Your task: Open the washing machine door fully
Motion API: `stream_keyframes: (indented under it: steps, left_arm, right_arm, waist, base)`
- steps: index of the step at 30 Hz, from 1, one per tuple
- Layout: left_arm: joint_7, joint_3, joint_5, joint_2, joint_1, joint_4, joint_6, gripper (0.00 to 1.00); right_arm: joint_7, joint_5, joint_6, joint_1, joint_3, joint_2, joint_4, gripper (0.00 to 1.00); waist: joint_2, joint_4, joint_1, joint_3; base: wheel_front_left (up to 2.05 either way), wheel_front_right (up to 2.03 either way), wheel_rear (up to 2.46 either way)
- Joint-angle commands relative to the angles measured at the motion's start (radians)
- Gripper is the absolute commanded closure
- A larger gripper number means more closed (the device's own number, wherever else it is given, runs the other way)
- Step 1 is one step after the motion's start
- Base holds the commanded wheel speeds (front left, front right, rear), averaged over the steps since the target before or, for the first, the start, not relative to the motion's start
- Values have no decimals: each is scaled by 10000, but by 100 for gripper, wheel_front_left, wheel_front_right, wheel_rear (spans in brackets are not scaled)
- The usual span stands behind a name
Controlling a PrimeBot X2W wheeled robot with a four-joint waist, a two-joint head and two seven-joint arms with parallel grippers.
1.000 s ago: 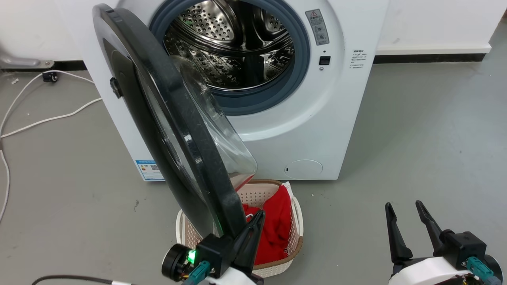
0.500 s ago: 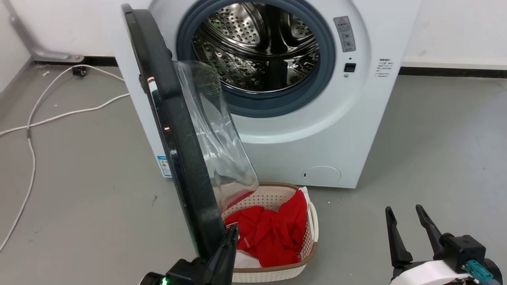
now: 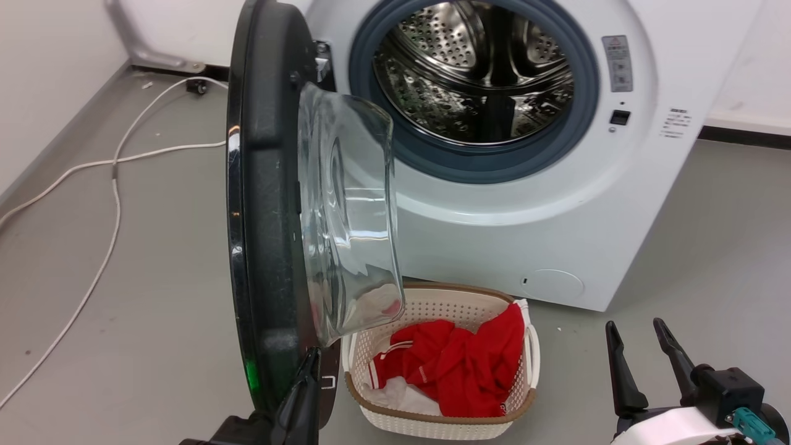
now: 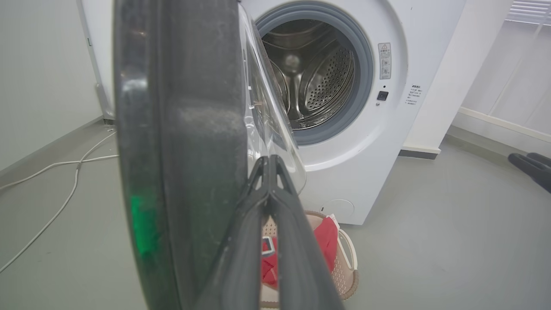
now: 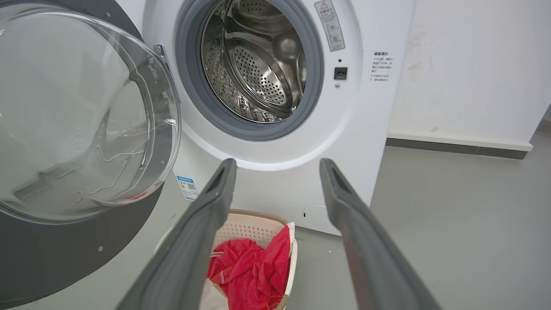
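The washing machine (image 3: 556, 216) is white, and its steel drum (image 3: 482, 80) stands exposed. The washing machine door (image 3: 266, 185) hangs from the left side and shows edge-on, its clear glass bowl (image 3: 346, 210) bulging to the right. My left gripper (image 3: 307, 371) is shut with nothing between its fingers, lying against the inner side of the door's near rim. In the left wrist view the shut left gripper (image 4: 269, 160) sits just right of the door (image 4: 181, 129). My right gripper (image 3: 635, 323) is open at the lower right, apart from the machine. The right wrist view shows the open right gripper (image 5: 277, 161) and the door (image 5: 64, 258).
A cream laundry basket (image 3: 432, 303) with red cloth (image 3: 457, 371) stands on the floor before the machine, just right of the door's lower edge. White cables (image 3: 111, 204) trail across the grey floor at the left. A wall (image 3: 37, 93) runs along the far left.
The head camera has turned, shifting the whole picture right. The door has swung further open to the left and now shows edge-on. My left gripper followed it. The right gripper moved along with the head camera.
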Motion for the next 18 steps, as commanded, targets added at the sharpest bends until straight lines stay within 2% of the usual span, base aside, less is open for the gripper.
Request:
stream_keyframes:
  steps: [1,9,18]
  left_arm:
    - [-67,158,-16,61,64,-63,103,100]
    - [-311,1071,-451,326,-1,63,352,100]
    - [-664,2764,-1380,930,-456,779,316,100]
  right_arm:
    - [6,-1,-7,77,-7,27,-58,0]
    - [38,-13,-7,2,15,24,-109,0]
    - [219,-169,-7,-99,69,24,-259,0]
  waist:
    - [0,265,0,51]
    - [0,723,0,142]
    - [0,672,0,348]
  base:
    - [0,0,0]
    - [0,0,0]
    - [0,0,0]
